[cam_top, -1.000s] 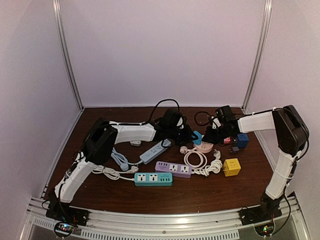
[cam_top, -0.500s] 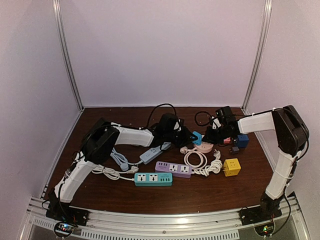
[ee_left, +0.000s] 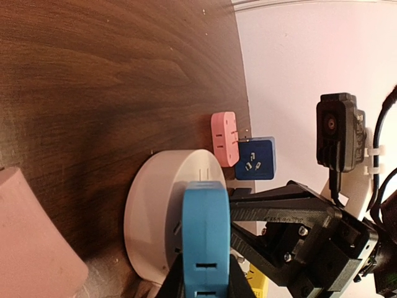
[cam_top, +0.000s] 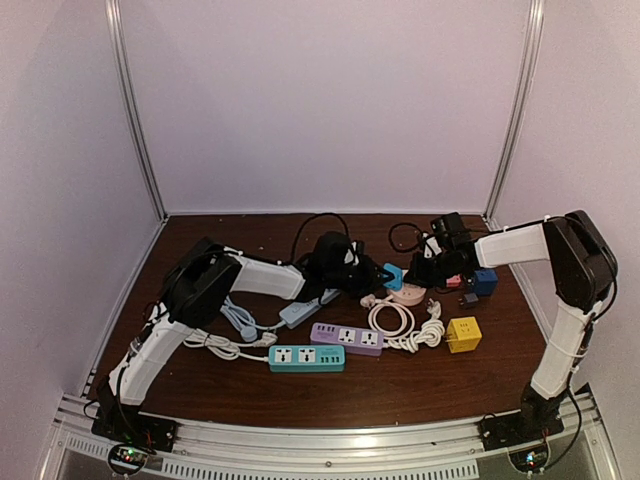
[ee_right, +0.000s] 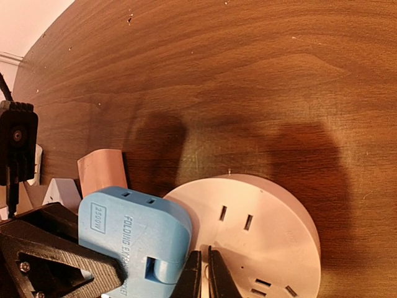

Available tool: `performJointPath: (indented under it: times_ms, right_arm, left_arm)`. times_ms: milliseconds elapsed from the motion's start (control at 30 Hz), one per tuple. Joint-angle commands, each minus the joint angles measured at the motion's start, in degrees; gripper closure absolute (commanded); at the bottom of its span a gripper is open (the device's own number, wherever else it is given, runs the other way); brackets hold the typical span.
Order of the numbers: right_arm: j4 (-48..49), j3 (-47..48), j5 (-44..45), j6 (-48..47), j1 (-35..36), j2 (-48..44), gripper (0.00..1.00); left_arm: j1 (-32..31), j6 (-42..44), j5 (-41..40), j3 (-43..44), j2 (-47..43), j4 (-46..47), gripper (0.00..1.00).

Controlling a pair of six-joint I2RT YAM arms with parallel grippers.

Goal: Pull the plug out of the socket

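The blue plug (ee_left: 206,239) stands against the face of the round socket (ee_left: 155,217), which lies on the counter (ee_left: 93,74). The left tool (ee_left: 206,284) is clamped on the plug's two flanks. The right tool (ee_right: 203,273), its fingers drawn together to a slit, rests on the socket's face just beside the plug.

The top camera looks down from above and behind the near edge, taking in the whole dark brown wooden table (cam_top: 430,385) up to its far edge. Both wrist cameras sit low and very close, right of the middle toward the far edge. They face each other across the round white plastic socket (ee_left: 155,211) (ee_right: 267,230) and the blue block-shaped plastic plug (ee_left: 206,236) (ee_right: 133,239), which all three views share.
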Motion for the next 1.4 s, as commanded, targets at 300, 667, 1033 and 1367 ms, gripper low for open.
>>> performJointPath:
  times_ms: [300,667,1033,1367]
  right_arm:
    - [-4.6,-1.9,2.5,0.4,0.4,3.8,0.93]
    - [-4.6,-1.0,2.3,0.7,0.5,4.6,0.93]
    - [-3.6,-1.7,1.0,1.3,0.4,4.6,0.93]
    - [-2.0,-1.8,-1.6,2.4,0.2,4.7,0.93]
  left_arm:
    - [-0.6,-1.1,2.4,-0.1,-6.0,13.8,1.00]
    - [-0.7,2.9,3.3,0.2,-7.5,10.4,1.00]
    - [-0.3,-3.9,2.6,-2.4,-7.8,16.5,1.00]
    - [-0.3,-7.1,2.7,-6.2,-8.2,21.7,1.00]
